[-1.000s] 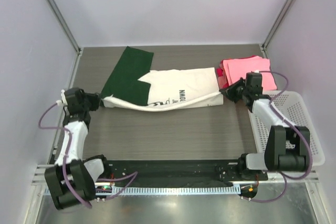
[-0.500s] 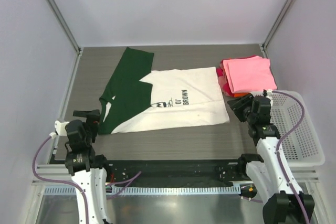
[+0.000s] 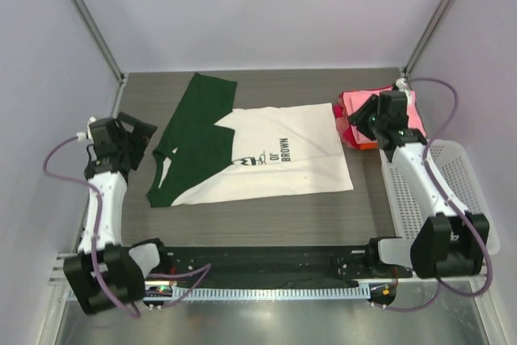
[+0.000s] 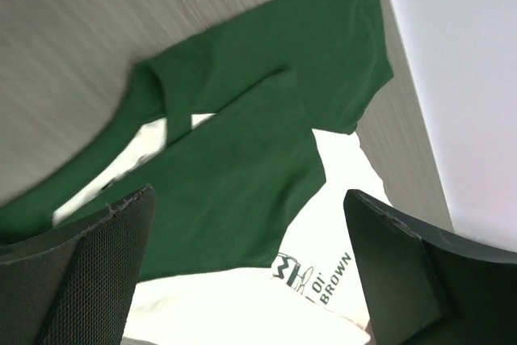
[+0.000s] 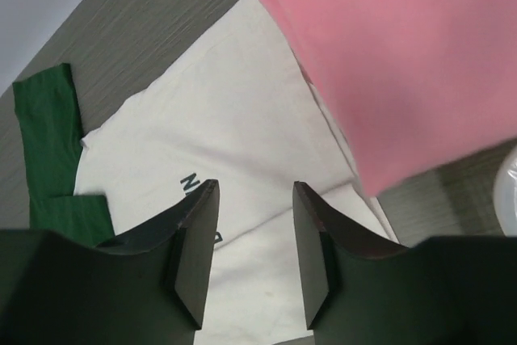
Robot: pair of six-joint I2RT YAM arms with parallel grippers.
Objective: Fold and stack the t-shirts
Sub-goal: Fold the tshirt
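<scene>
The cream-white t-shirt (image 3: 275, 159) with dark green sleeves lies spread flat mid-table, its "BROWN" print facing up. My left gripper (image 3: 136, 131) hovers just left of its green sleeve (image 4: 266, 78), jaws wide open and empty (image 4: 249, 198). A folded pink t-shirt (image 3: 353, 105) tops a stack at the back right, with a red one (image 3: 346, 130) showing under it. My right gripper (image 3: 363, 119) hangs over that stack's left edge, open with nothing between its fingers (image 5: 255, 191). Below it lie the pink cloth (image 5: 404, 54) and the cream shirt's hem (image 5: 210, 119).
A white plastic mesh basket (image 3: 472, 191) stands at the right edge, and the right arm passes over it. Metal frame posts rise at the back corners. Bare grey tabletop (image 3: 266, 216) runs between the shirt and the arm bases.
Both grippers have let go of the cream shirt, which now lies flat. The left gripper went from shut to wide open, the right to partly open. Both arms moved back from the front edge.
</scene>
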